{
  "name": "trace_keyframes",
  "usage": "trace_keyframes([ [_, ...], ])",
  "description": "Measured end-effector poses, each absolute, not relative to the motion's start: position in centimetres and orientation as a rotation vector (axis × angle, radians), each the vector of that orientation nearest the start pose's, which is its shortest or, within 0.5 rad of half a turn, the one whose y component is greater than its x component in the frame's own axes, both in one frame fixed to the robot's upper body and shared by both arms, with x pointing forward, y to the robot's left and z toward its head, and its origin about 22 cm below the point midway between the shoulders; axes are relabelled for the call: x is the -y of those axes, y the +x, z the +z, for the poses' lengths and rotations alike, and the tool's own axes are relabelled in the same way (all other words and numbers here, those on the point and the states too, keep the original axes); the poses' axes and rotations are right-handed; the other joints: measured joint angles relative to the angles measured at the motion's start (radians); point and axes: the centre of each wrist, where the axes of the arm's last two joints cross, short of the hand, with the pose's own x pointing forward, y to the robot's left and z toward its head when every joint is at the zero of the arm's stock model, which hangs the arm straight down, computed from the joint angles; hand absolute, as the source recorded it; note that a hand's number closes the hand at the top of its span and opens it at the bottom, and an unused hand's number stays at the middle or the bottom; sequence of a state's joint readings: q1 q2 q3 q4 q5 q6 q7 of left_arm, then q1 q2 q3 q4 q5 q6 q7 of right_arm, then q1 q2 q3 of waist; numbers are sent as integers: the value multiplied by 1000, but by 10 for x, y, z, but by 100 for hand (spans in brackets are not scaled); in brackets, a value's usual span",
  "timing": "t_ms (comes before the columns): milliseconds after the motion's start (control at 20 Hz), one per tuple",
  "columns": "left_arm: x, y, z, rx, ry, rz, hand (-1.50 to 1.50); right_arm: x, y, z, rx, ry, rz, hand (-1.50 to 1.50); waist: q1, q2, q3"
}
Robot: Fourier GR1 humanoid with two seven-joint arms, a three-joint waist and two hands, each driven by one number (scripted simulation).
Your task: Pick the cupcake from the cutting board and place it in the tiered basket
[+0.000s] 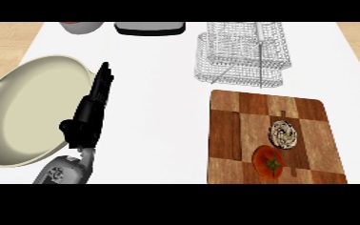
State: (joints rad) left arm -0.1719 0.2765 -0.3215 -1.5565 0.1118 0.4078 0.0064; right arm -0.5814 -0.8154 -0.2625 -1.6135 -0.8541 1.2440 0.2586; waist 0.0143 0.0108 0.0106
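1. Cupcake [283, 134] sits on the cutting board [274, 138], touching the tomato [268, 161] just below it.
2. Expect it light, soft on top — take it by the sides (topping likely smears).
3. Left hand [90, 109] rests with fingers straight, holding nothing; your right hand is out of sight.
4. Tiered basket [243, 52] stands beyond the board.

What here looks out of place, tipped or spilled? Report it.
Nothing stands out. The cupcake and tomato sit upright on the cutting board, the tiered basket stands behind it, and the left hand rests with fingers straight beside the plate.
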Motion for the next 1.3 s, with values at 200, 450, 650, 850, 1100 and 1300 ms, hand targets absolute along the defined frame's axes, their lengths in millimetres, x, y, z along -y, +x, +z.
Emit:
trace_keyframes([
  [200, -201, 267, 32, 1679, 165, -115, 0, 350, 280, 306, 1772, 468, 1562, -150, 6, 3, -1],
  [450, -200, 268, 31, 1678, 167, -117, 0, 336, 266, 302, 1758, 390, 1647, -150, 12, 4, -2],
  [650, -197, 272, 35, 1682, 166, -119, 0, 325, 254, 300, 1724, 337, 1720, -150, 11, 3, -2],
  [850, -200, 273, 36, 1679, 164, -121, 0, 316, 242, 298, 1672, 270, 1785, -150, 11, 3, -2],
  [1100, -195, 275, 37, 1681, 158, -119, 0, 308, 233, 292, 1614, 196, 1827, -150, 16, 6, -1],
  [1300, -195, 276, 38, 1685, 158, -125, 0, 304, 227, 292, 1604, 130, 1852, -150, 23, 7, 0],
])
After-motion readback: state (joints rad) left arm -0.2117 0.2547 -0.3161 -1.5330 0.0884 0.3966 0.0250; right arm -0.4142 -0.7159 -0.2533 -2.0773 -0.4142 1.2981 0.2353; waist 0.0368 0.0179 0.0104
